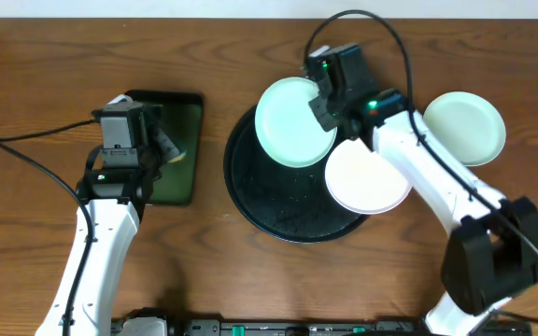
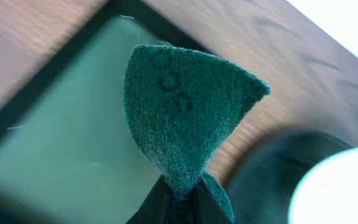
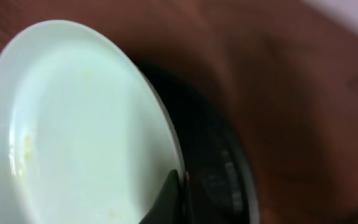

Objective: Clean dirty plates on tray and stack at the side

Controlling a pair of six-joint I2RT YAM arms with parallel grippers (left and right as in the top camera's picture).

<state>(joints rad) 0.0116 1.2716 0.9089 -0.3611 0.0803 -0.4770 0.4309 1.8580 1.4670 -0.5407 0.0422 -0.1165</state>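
The round black tray (image 1: 278, 201) sits mid-table. My right gripper (image 1: 322, 105) is shut on the rim of a mint plate (image 1: 292, 121) and holds it tilted above the tray's far edge; in the right wrist view the plate (image 3: 73, 124) shows faint yellow specks and the jaws (image 3: 180, 186) pinch its rim. A white plate (image 1: 367, 177) lies on the tray's right side. A second mint plate (image 1: 465, 126) rests on the wood at the right. My left gripper (image 2: 182, 199) is shut on a green scouring pad (image 2: 185, 106), which also shows in the overhead view (image 1: 171, 149).
A small rectangular black tray with a green inside (image 1: 176, 145) lies at the left under my left gripper. Cables trail over the table at left and at the far right.
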